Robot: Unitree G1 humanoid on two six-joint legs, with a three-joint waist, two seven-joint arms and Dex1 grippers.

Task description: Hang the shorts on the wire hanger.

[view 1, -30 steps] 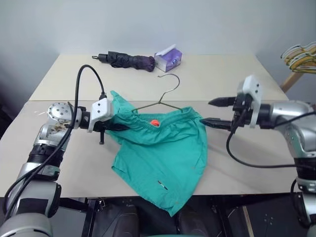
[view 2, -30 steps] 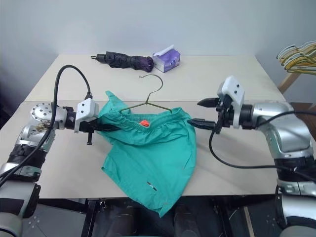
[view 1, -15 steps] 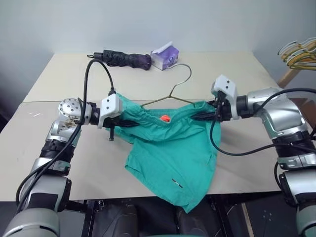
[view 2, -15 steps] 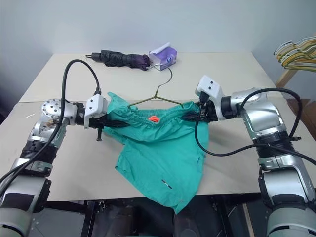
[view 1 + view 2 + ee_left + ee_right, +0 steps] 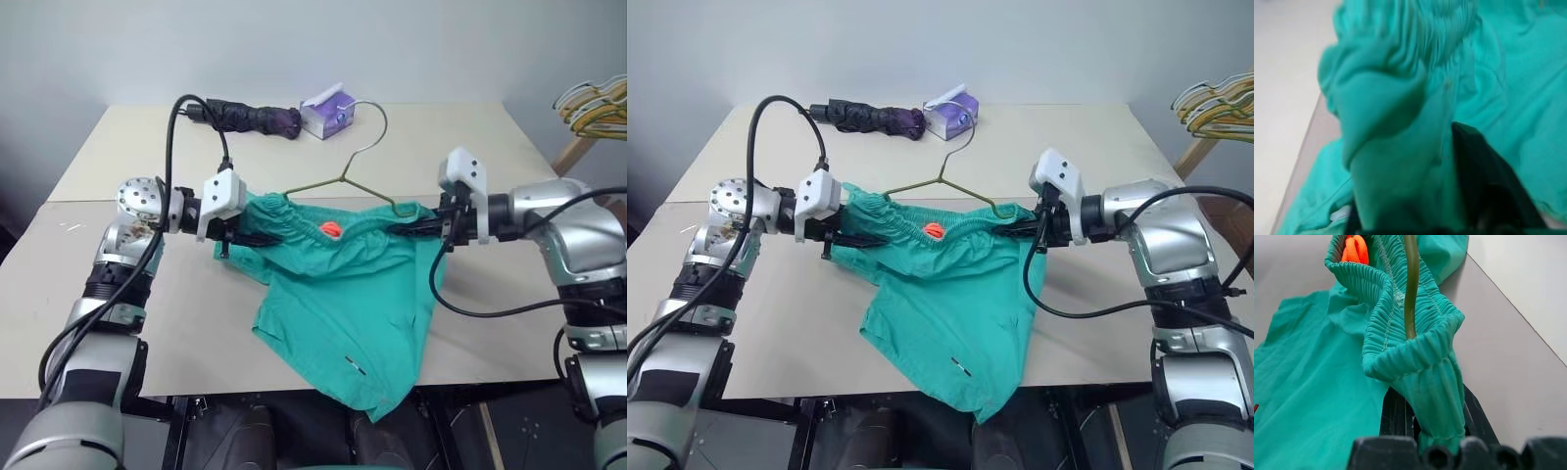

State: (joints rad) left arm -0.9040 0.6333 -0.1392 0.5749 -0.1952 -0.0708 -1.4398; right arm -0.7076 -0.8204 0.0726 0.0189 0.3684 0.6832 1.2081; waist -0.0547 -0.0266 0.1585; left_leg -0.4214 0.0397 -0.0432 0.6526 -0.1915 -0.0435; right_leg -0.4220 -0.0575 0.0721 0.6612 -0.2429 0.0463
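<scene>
Pale beige table (image 5: 470,147) in two panels joined by a seam, set against plain grey-white wall (image 5: 294,44). Wooden rack (image 5: 578,152) with pale and yellow hangers (image 5: 593,106) at right edge.

We see the shorts (image 5: 343,294) as matt teal cloth, finely ribbed at the gathered waistband beside the right pincer (image 5: 1011,228), whose black fingers look like dull plastic. The wire hanger (image 5: 348,171) is thin, smooth olive wire. The tabletop (image 5: 147,323) is matt beige.
</scene>
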